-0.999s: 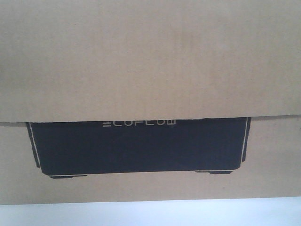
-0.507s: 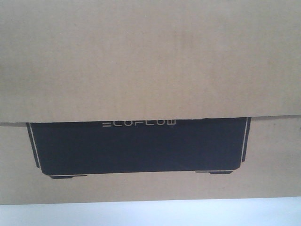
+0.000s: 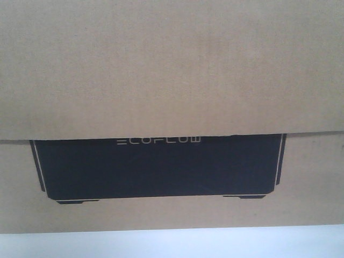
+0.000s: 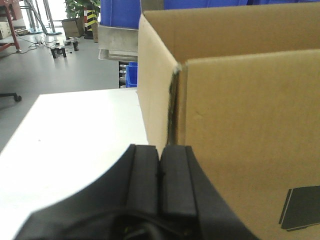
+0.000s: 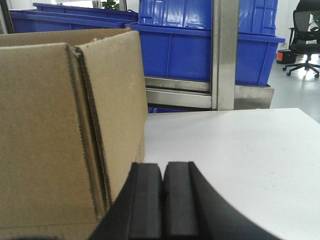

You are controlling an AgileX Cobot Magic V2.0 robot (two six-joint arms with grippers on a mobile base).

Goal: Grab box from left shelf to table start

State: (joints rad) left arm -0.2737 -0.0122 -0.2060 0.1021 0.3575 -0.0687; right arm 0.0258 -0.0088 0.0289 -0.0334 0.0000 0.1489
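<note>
Your box (image 3: 172,80) sits on the table (image 5: 240,150), both grippers shut beside it.

Taking the box as landmark: the left gripper (image 4: 161,185) is at its left front corner, pads pressed together, holding nothing; the right gripper (image 5: 162,200) is at its right front corner, likewise pressed together and empty. The left shelf (image 5: 225,55), with its steel post and blue bins, stands behind the box, past the table's far edge.
</note>
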